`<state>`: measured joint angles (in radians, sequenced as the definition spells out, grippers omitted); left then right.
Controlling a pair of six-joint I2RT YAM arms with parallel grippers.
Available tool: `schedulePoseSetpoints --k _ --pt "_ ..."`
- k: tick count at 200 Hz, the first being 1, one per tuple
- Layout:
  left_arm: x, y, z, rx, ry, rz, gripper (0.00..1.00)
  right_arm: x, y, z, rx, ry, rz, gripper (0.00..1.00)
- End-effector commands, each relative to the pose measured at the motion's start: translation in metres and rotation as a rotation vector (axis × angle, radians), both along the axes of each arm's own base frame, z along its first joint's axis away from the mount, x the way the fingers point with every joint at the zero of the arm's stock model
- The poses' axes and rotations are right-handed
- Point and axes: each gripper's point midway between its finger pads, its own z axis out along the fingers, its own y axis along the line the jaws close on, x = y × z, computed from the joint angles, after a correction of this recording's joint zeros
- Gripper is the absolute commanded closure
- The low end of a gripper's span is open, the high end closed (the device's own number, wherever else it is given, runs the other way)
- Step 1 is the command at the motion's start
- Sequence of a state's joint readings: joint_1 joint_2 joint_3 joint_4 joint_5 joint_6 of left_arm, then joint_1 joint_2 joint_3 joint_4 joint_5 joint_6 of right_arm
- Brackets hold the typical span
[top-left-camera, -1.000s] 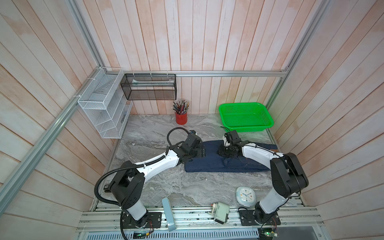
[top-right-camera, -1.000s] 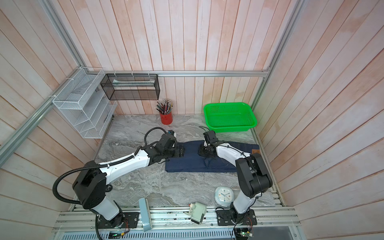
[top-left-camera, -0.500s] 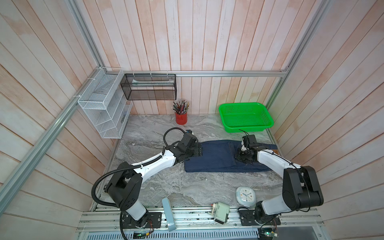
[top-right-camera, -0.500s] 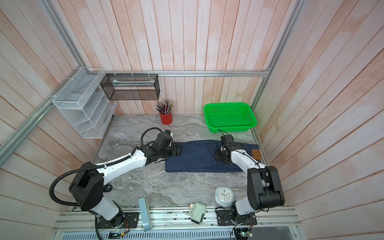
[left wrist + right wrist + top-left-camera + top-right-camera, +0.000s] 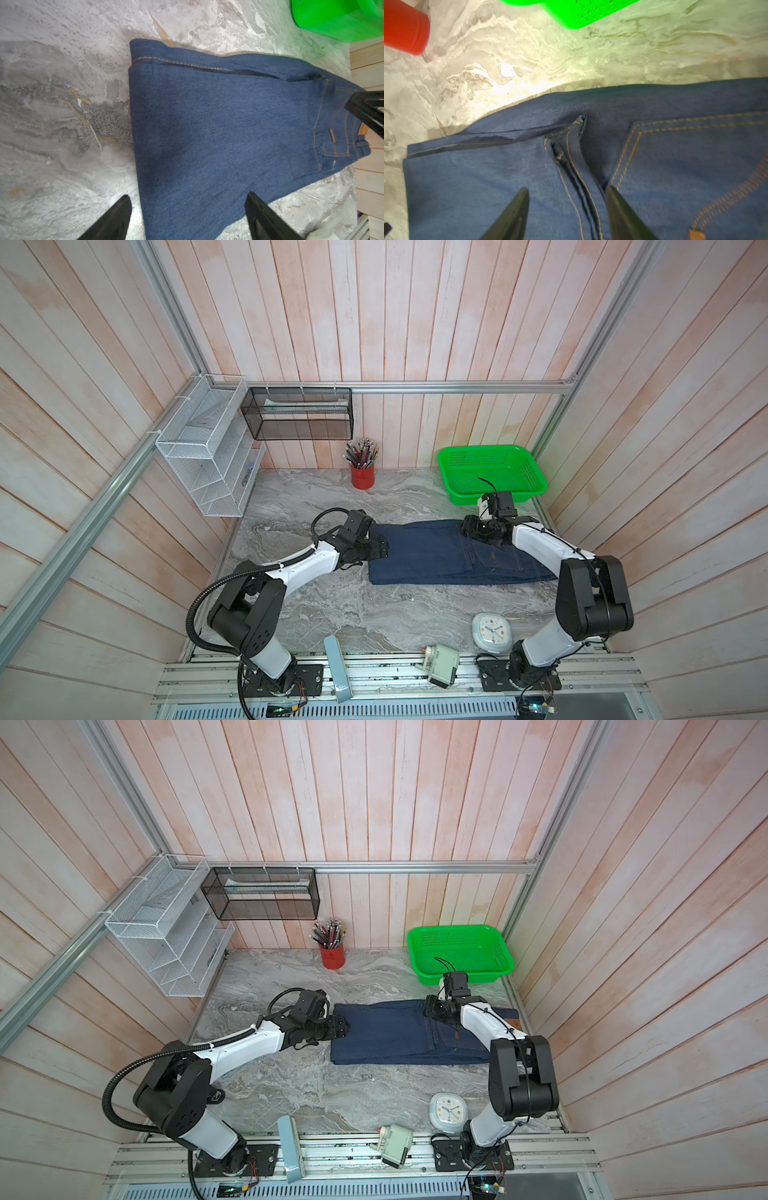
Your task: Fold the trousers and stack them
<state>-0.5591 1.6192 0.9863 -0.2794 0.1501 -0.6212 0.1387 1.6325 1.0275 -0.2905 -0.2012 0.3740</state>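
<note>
Denim jeans (image 5: pixel 432 551) lay part-folded; left gripper (image 5: pixel 188 199) and right gripper (image 5: pixel 566 190) stood fingers apart, empty; next fold probably required gripping one end

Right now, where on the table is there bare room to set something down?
Two bare patches: the marble in front of the jeans, up to the clock, and the back left corner between the wire rack and the red cup. The right side is crowded: green basket, jeans and right gripper sit close together.
</note>
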Motion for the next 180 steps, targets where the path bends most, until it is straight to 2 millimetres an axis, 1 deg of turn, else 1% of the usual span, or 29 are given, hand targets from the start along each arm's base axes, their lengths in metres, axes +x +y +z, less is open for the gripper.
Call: schedulePoseSetpoints --k 1,41,63,79,91,103,115,129,149,164,173,180 --pt "0.001 -0.002 0.014 -0.06 -0.026 -0.025 0.12 0.015 0.01 0.006 0.022 -0.057 0.071 0.33" --pt "0.001 0.005 0.014 -0.063 -0.025 -0.016 0.12 0.025 0.016 -0.007 0.041 -0.04 0.099 0.33" --pt "0.0 0.007 0.013 -0.062 -0.025 -0.015 0.12 0.032 0.012 -0.013 0.01 -0.033 0.086 0.38" --pt "0.0 0.009 0.014 -0.064 -0.027 -0.012 0.12 0.035 0.009 -0.016 -0.01 -0.028 0.082 0.45" --pt "-0.001 0.01 0.013 -0.065 -0.027 -0.008 0.12 0.035 0.008 -0.017 -0.021 -0.016 0.079 0.55" --pt "-0.001 0.012 0.013 -0.065 -0.026 -0.006 0.12 0.036 0.005 -0.014 -0.034 -0.021 0.072 0.68" --pt "-0.001 0.014 0.012 -0.064 -0.024 -0.002 0.12 0.034 -0.001 -0.011 -0.06 -0.033 0.055 0.84" --pt "-0.001 0.017 0.01 -0.062 -0.022 0.001 0.12 0.032 -0.01 -0.009 -0.09 -0.039 0.03 0.95" --pt "-0.001 0.022 0.008 -0.058 -0.016 0.008 0.12 0.029 -0.027 -0.008 -0.12 -0.046 -0.025 0.99" --pt "-0.001 0.022 0.007 -0.06 -0.018 -0.002 0.12 0.027 -0.037 -0.01 -0.114 -0.047 -0.057 0.99" --pt "-0.001 0.021 0.006 -0.059 -0.017 -0.009 0.12 0.027 -0.038 -0.011 -0.11 -0.044 -0.059 0.97" --pt "0.0 0.02 0.004 -0.057 -0.014 -0.015 0.11 0.027 -0.037 -0.012 -0.108 -0.04 -0.056 0.91"
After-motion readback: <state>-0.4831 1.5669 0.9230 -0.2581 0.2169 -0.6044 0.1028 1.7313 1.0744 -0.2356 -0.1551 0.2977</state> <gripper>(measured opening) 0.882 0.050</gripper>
